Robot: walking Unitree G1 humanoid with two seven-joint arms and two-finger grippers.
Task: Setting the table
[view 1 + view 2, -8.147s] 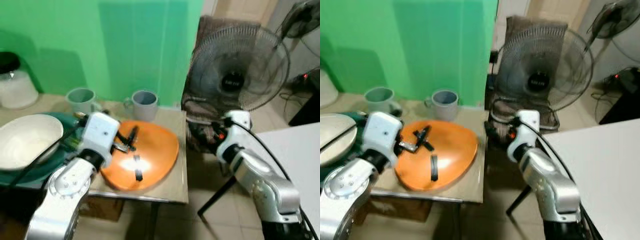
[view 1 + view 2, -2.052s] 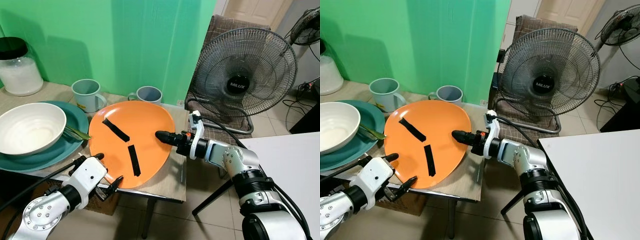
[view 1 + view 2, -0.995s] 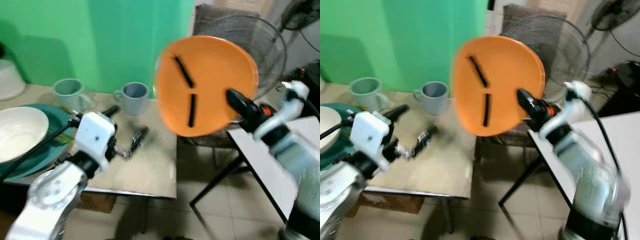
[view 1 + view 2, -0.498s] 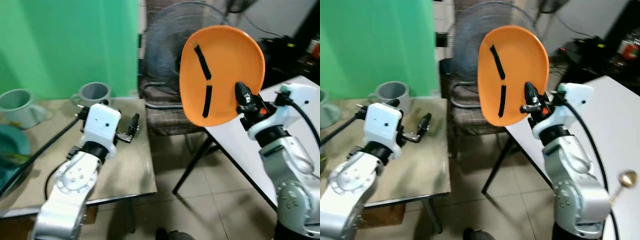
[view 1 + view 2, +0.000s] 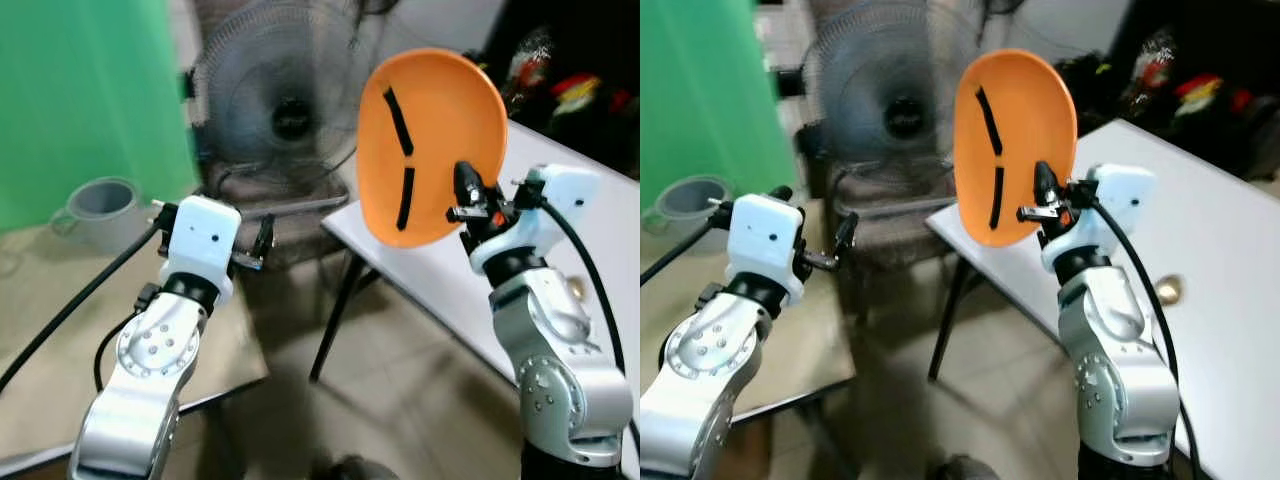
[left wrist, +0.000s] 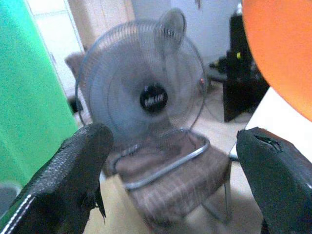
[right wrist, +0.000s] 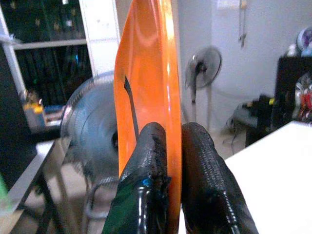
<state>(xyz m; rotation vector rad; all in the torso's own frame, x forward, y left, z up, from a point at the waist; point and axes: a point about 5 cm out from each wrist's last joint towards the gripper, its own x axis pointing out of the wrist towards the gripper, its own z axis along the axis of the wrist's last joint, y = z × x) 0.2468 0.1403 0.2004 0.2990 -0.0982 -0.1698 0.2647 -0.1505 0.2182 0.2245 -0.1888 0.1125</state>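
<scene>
While the right gripper (image 5: 463, 190) is clamped on the rim of the plate (image 5: 432, 140), held upright above the edge of the white table (image 5: 1210, 250), placement is judged outstanding. Left gripper (image 5: 262, 240): fingers apart, empty, over the side table (image 5: 60, 300).

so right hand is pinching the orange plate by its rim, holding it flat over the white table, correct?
Not flat. The right hand does pinch the orange plate by its rim, but the plate stands nearly upright on edge, as the right eye view shows, near the white table.
</scene>
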